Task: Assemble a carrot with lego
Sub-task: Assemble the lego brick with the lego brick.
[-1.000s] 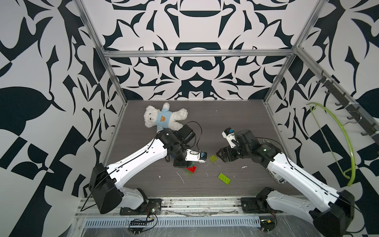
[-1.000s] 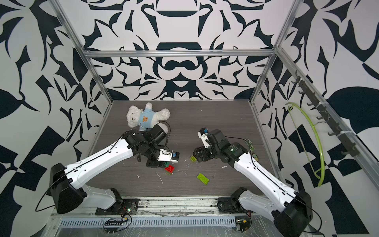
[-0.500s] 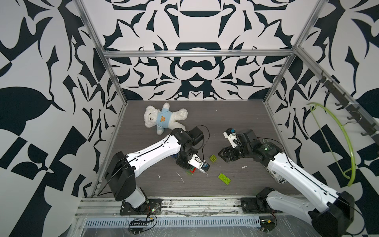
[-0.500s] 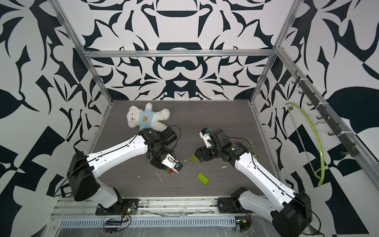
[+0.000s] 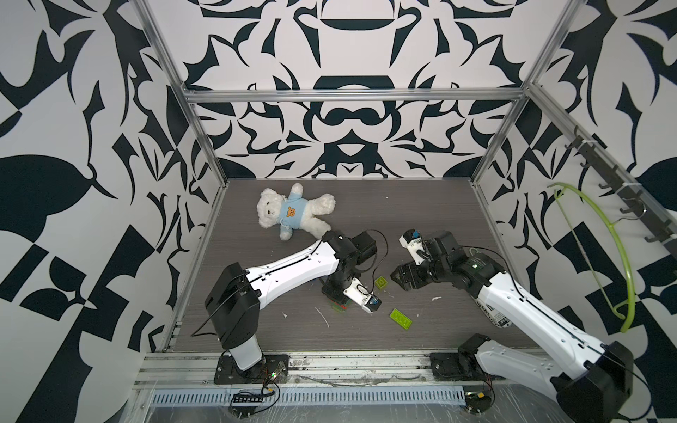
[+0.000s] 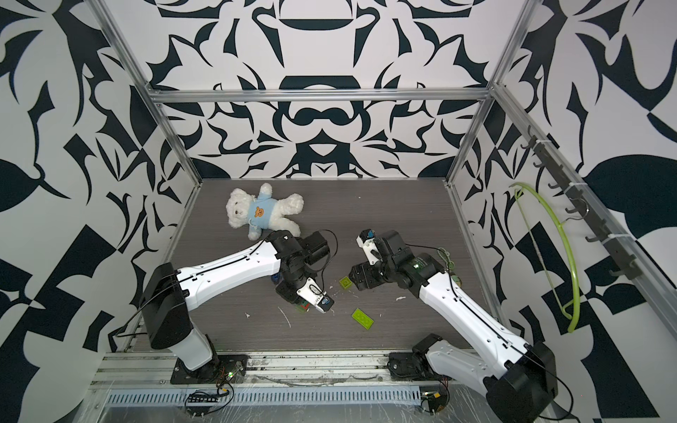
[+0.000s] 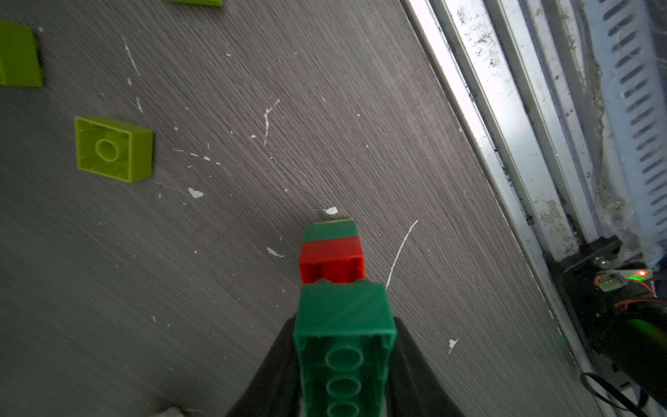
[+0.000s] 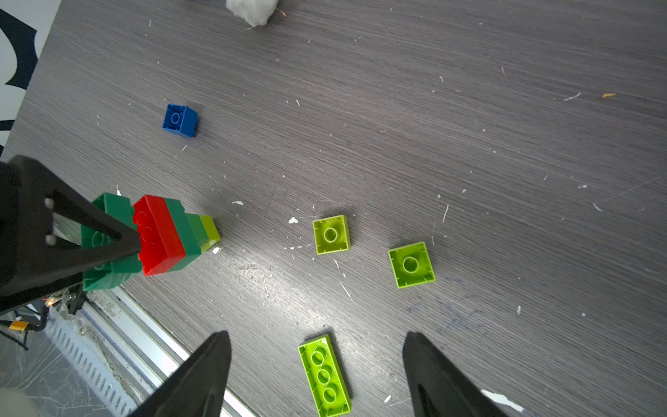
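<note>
My left gripper point(image 7: 344, 323) is shut on a wide dark green brick just above the unfinished carrot, a tapering stack of red, dark green and a lime tip. The tip points down at the table, and I cannot tell whether it touches. In both top views the carrot point(image 5: 339, 307) peeks out under the left wrist. My right gripper point(image 8: 314, 335) is open and holds nothing, hovering above a loose oblong lime lego brick point(image 8: 325, 375). Two square lime bricks point(image 8: 331, 234) point(image 8: 411, 265) and a blue brick point(image 8: 179, 120) lie upside down nearby.
A white teddy bear point(image 5: 293, 212) lies at the back left of the table. The metal front rail point(image 5: 329, 362) runs close to the carrot. A striped trinket point(image 6: 445, 256) lies by the right wall, where a lime hanger point(image 5: 600, 256) hangs.
My left arm moved down, carrying the dark green brick toward the carrot and turning its wrist downward. The right arm has hardly moved and its jaws stay open.
</note>
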{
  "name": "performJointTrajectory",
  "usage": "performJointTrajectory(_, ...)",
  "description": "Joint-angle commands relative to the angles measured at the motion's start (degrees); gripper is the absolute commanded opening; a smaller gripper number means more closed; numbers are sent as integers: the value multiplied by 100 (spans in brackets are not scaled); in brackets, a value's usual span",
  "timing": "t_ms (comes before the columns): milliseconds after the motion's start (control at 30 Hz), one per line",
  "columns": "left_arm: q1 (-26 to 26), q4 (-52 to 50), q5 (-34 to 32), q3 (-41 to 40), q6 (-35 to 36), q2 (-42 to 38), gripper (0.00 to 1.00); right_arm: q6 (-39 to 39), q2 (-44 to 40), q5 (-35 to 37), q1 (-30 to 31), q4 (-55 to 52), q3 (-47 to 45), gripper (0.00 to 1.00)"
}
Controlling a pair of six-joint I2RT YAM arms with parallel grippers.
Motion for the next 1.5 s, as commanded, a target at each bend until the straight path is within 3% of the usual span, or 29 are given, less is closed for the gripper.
performJointTrajectory(0,-16,-269,-68,91,-106,75,0,-100,-118,-27,-29,-8,-13,80)
performJointTrajectory(1467,-95,-56,-222,162,-193,366,0,-135,-105,-167,-29,31,-54,80)
